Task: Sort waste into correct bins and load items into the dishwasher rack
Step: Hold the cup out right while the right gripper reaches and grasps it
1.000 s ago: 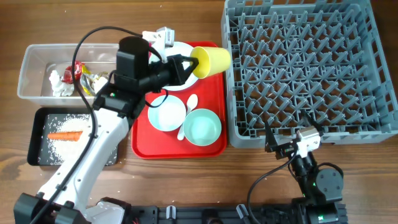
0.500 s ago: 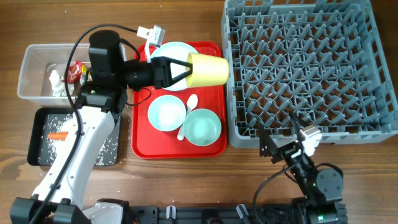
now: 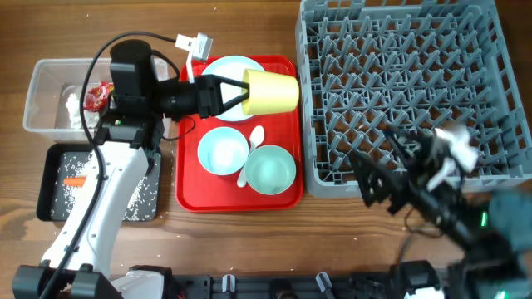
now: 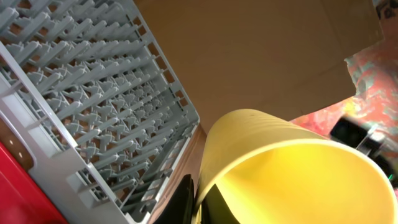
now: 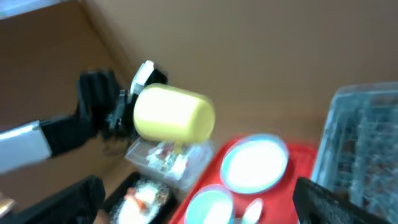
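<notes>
Yellow cup (image 3: 273, 91) was up in the air, pinched by its rim in the left gripper (image 3: 240, 94), so that one was clamped tight on it. The cup hung on its side, mouth facing back toward the arm and base pointing at the grey dishwasher rack (image 3: 399, 83). From the left wrist cam you could see right into the cup, with a dark finger (image 4: 185, 199) at the rim and the rack's pegs off to the side.

Right under the cup sat the pale blue plate (image 3: 220, 71) at the far end of the red tray (image 3: 187, 195), so the cup was over the tray's top edge and just beside the rack's left wall, not inside it. Lower on the tray were two blue-green bowls (image 3: 223, 151) (image 3: 270, 169), with the white plastic spoon (image 3: 253, 148) lying between them.

Further left, the clear tub (image 3: 41, 83) held crumpled tissue (image 3: 73, 108) and a red wrapper (image 3: 98, 95). The black tray (image 3: 46, 195) in front of it had the carrot (image 3: 76, 181) and scattered rice (image 3: 140, 193).

Right gripper (image 3: 386, 170) was badly blurred near the rack's front edge, but its fingers (image 5: 339, 199) stood wide apart with nothing between them.
</notes>
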`<state>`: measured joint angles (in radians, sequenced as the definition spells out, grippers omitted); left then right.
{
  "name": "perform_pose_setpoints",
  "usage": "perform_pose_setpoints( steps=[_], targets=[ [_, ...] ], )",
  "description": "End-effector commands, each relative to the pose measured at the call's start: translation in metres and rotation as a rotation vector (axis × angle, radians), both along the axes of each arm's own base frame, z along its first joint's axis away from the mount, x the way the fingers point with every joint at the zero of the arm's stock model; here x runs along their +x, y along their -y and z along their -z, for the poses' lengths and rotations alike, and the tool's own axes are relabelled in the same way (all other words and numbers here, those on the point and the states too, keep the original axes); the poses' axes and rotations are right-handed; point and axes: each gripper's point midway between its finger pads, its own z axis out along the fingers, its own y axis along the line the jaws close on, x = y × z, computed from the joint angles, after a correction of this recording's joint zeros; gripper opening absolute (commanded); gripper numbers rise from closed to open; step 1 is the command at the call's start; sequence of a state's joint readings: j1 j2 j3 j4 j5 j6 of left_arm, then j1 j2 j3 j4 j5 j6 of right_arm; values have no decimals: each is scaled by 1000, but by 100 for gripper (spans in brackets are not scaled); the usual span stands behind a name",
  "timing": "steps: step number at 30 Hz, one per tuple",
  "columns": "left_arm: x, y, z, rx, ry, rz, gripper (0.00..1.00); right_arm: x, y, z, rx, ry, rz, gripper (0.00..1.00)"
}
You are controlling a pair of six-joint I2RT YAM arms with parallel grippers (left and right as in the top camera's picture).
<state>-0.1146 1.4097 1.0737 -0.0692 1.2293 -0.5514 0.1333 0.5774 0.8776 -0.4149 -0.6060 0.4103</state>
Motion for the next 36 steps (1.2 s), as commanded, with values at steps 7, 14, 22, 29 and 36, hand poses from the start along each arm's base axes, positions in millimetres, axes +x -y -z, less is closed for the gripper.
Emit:
perform_pose_setpoints(
  steps=[7, 14, 22, 29, 36],
  targets=[
    [-13, -11, -17, -50, 25, 70, 4, 72, -55, 9, -19, -147, -397, 100],
    [-21, -34, -32, -115, 10, 132, 4, 52, -80, 19, 97, 51, -984, 99],
    [-10, -32, -32, -92, 41, 75, 4, 71, -84, 43, 98, 83, -1009, 99],
    [-14, 3, -28, -65, 49, 94, 4, 66, -92, 40, 72, 157, -1038, 97],
    [-19, 13, -28, -67, 60, 128, 4, 55, -108, 34, 49, 236, -1097, 98]
  ],
)
